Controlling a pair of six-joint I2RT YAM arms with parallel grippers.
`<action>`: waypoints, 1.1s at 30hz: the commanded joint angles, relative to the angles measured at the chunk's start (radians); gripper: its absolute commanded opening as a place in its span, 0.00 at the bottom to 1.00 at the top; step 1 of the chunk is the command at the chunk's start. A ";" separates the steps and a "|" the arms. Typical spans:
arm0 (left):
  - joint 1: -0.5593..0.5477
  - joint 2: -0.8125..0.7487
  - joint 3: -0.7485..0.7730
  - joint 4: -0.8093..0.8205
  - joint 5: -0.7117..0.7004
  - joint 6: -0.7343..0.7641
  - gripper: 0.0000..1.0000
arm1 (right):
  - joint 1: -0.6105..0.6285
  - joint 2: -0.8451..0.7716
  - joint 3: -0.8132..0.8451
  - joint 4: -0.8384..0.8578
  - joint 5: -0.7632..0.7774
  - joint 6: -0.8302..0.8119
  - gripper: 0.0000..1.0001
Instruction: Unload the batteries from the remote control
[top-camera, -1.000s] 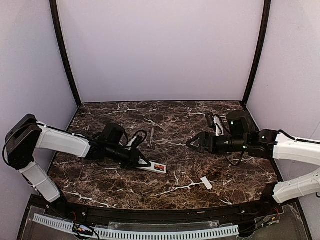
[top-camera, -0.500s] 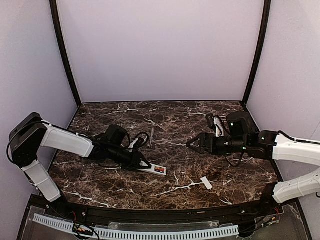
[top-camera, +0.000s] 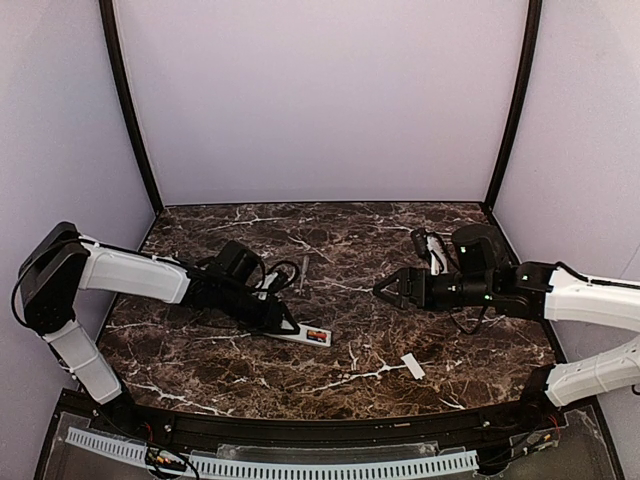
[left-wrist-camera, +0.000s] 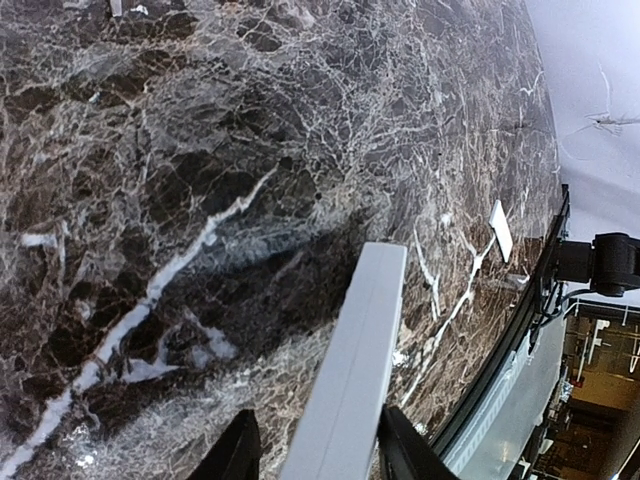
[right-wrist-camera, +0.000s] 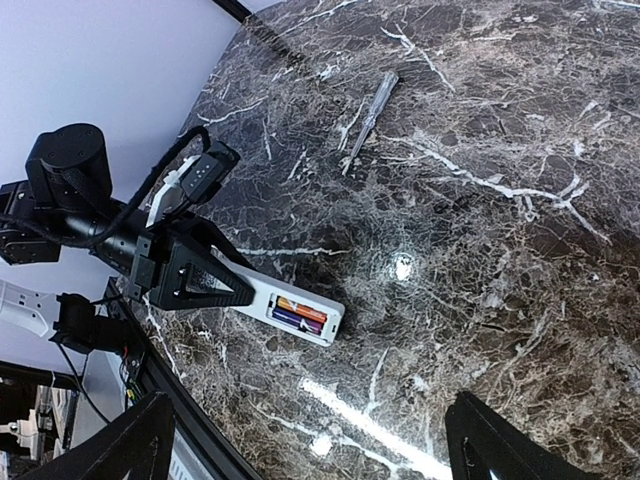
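The white remote control (top-camera: 305, 333) lies back-up at the table's left-centre, its battery recess open. Two batteries (top-camera: 318, 335) sit in the recess, one orange-red and one darker; they show clearly in the right wrist view (right-wrist-camera: 300, 315). My left gripper (top-camera: 283, 321) is partly open around the remote's rear part. In the left wrist view the remote (left-wrist-camera: 355, 360) runs out edge-on between the fingers (left-wrist-camera: 398, 450). My right gripper (top-camera: 385, 290) is open and empty, hovering to the right of the remote and apart from it. Its camera looks down on the remote (right-wrist-camera: 262, 297).
A small flat white cover piece (top-camera: 413, 367) lies near the front edge, right of the remote; it also shows in the left wrist view (left-wrist-camera: 500, 230). A thin grey tool (top-camera: 303, 272) lies behind the remote, also seen in the right wrist view (right-wrist-camera: 368, 120). Purple walls enclose the table.
My left wrist has shifted slightly right and back, and the remote's free end has moved a little with it. The right arm has barely moved.
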 joint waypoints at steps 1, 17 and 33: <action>-0.005 -0.004 0.036 -0.134 -0.113 0.066 0.41 | -0.012 0.000 -0.023 0.029 0.007 -0.010 0.94; -0.004 0.025 0.117 -0.314 -0.277 0.175 0.63 | -0.018 -0.001 -0.035 0.027 0.004 -0.014 0.95; -0.005 0.001 0.199 -0.457 -0.419 0.277 0.91 | -0.023 -0.004 -0.052 0.027 0.013 -0.024 0.96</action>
